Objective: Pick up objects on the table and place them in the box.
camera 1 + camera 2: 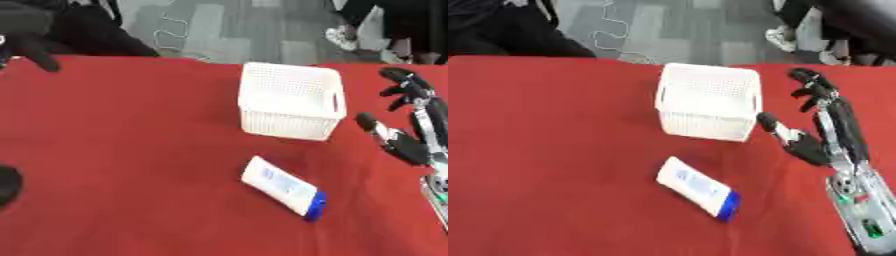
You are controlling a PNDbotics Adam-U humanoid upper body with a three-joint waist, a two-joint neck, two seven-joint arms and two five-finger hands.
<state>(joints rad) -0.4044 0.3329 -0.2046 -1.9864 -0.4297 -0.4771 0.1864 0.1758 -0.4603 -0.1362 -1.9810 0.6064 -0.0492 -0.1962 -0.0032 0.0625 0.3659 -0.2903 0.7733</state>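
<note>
1. Red cloth covers the whole table (122, 150), with grey floor showing past the far edge.
2. White box (289, 100), a plastic mesh basket with handle slots, sits upright a bit right of centre toward the far side. Can't see anything in it from this angle.
3. White tube (282, 186) with a blue cap (315, 206) lies flat on the cloth just in front of the box, cap pointing toward the near right. It's close to the box but not touching it.
4. Right hand (820, 127) is up to the right of the box, fingers stretched out and spread, thumb sticking out toward the box. It's got nothing in it and isn't touching the box or the tube.
5. Left hand (7, 184) only pokes in as a dark blob at the left edge, so no way to tell how its fingers are.
</note>
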